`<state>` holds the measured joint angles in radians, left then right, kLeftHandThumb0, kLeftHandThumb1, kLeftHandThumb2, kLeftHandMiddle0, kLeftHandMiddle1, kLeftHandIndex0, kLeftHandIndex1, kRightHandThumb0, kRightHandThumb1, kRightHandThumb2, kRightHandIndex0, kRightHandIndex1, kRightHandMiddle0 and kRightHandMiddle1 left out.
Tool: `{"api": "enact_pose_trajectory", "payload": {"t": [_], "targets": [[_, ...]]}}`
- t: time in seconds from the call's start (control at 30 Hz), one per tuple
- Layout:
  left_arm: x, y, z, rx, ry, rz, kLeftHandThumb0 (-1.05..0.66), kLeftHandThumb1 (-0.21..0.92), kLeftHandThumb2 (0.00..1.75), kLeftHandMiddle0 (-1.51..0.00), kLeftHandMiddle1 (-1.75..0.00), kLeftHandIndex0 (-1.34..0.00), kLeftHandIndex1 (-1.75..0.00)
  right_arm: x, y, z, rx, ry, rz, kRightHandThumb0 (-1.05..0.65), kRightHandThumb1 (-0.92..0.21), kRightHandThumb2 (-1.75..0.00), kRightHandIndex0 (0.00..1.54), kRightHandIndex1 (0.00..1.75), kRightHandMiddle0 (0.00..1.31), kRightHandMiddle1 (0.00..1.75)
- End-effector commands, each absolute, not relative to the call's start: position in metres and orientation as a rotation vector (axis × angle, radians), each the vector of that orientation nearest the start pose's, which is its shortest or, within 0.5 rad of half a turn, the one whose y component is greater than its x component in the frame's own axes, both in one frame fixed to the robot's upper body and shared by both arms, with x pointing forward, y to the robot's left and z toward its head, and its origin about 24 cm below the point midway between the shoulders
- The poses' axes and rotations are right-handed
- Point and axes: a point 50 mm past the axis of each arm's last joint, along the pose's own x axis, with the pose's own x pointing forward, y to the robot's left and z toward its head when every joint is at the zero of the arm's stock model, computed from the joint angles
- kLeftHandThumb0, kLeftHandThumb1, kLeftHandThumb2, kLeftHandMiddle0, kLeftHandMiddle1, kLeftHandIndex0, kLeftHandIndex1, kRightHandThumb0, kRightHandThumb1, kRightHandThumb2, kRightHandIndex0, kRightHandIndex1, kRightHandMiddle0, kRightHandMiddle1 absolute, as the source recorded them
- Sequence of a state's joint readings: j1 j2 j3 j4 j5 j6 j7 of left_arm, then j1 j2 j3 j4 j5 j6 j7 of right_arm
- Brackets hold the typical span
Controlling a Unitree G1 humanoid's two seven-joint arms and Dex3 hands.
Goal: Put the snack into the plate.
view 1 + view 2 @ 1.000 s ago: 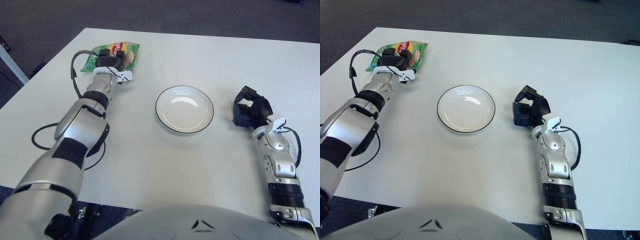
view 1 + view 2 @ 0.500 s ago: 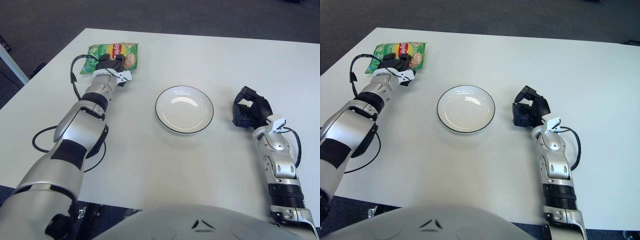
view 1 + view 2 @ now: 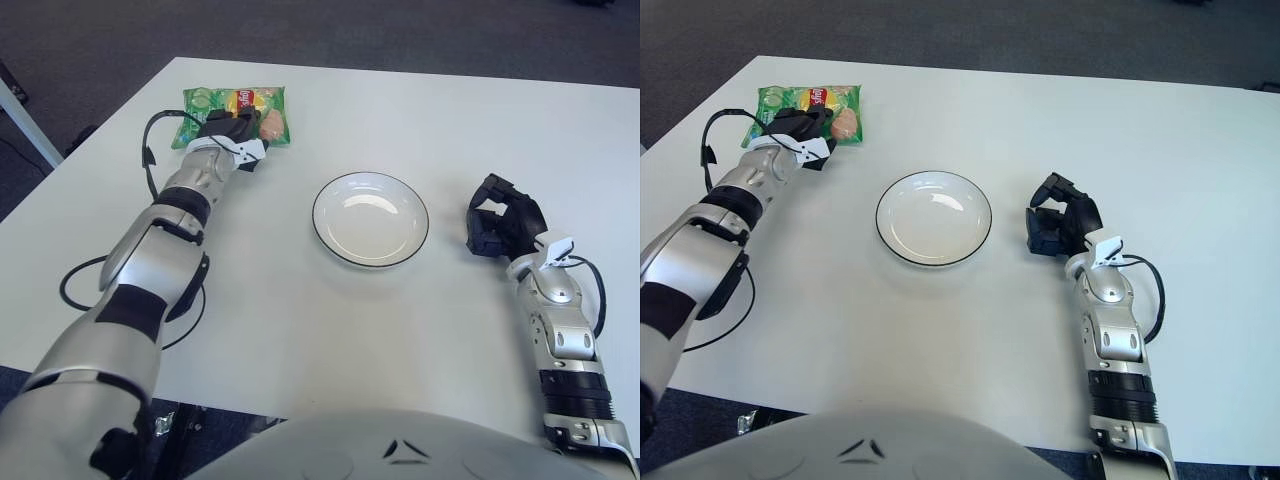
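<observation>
The snack is a green chip bag at the far left of the white table, its printed face turned up. My left hand reaches to the bag's near edge, and its dark fingers are curled over that edge, gripping it. An empty white plate with a dark rim sits in the middle of the table, well to the right of the bag. My right hand shows to the right of the plate, fingers curled with nothing in them.
A black cable loops on the table beside my left forearm. The table's far edge runs just behind the bag, with dark floor beyond. Bare tabletop lies between bag and plate.
The bag has turned from tilted and rumpled to flatter and more face-up, shifting slightly right with my left hand. The right hand has stayed put.
</observation>
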<state>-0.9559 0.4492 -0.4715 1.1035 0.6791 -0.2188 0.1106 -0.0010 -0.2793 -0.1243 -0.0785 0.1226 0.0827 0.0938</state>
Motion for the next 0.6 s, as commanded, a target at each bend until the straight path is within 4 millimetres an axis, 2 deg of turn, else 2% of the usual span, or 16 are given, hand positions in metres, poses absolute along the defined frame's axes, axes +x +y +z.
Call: {"api": "enact_pose_trajectory", "payload": {"t": [0.0,0.03,0.17,0.23,0.3,0.4,0.57], "targets": [[0.37,0.179,0.094,1.437,-0.177,-0.326,-1.03,0.92,1.33,-0.59,-1.66,0.0,-1.09,0.234,-0.224,0.029,-0.15,0.188,-0.022,-0.48,-0.31,-1.32,1.25,1.75,0.62,1.75],[0.365,0.177,0.096,1.434,-0.22,-0.31,-1.0,0.92,1.32,-0.66,-1.69,-0.01,-1.15,0.234,-0.224,0.029,-0.15,0.189,-0.022,-0.48,-0.31,-1.32,1.25,1.75,0.61,1.75],[0.345,0.171,0.106,1.407,-0.318,-0.251,-0.95,0.92,1.27,-0.72,-1.64,-0.05,-1.27,0.235,-0.223,0.029,-0.153,0.187,-0.025,-0.48,-0.32,-1.31,1.25,1.75,0.61,1.75],[0.338,0.169,0.109,1.402,-0.331,-0.237,-0.91,0.92,1.23,-0.72,-1.46,-0.07,-1.31,0.235,-0.223,0.03,-0.155,0.187,-0.026,-0.48,-0.32,-1.31,1.25,1.75,0.61,1.75],[0.33,0.17,0.111,1.409,-0.335,-0.218,-0.89,0.92,1.21,-0.71,-1.39,-0.08,-1.33,0.235,-0.223,0.03,-0.155,0.186,-0.025,-0.48,-0.32,-1.31,1.25,1.75,0.61,1.75],[0.316,0.173,0.115,1.438,-0.331,-0.186,-0.84,0.92,1.09,-0.59,-1.23,-0.1,-1.33,0.235,-0.223,0.03,-0.153,0.184,-0.022,-0.48,-0.32,-1.31,1.25,1.75,0.61,1.75],[0.295,0.172,0.13,1.503,-0.338,-0.166,-0.82,0.92,0.97,-0.51,-1.15,-0.09,-1.33,0.235,-0.223,0.03,-0.154,0.187,-0.021,-0.48,-0.32,-1.31,1.25,1.75,0.61,1.75]]}}
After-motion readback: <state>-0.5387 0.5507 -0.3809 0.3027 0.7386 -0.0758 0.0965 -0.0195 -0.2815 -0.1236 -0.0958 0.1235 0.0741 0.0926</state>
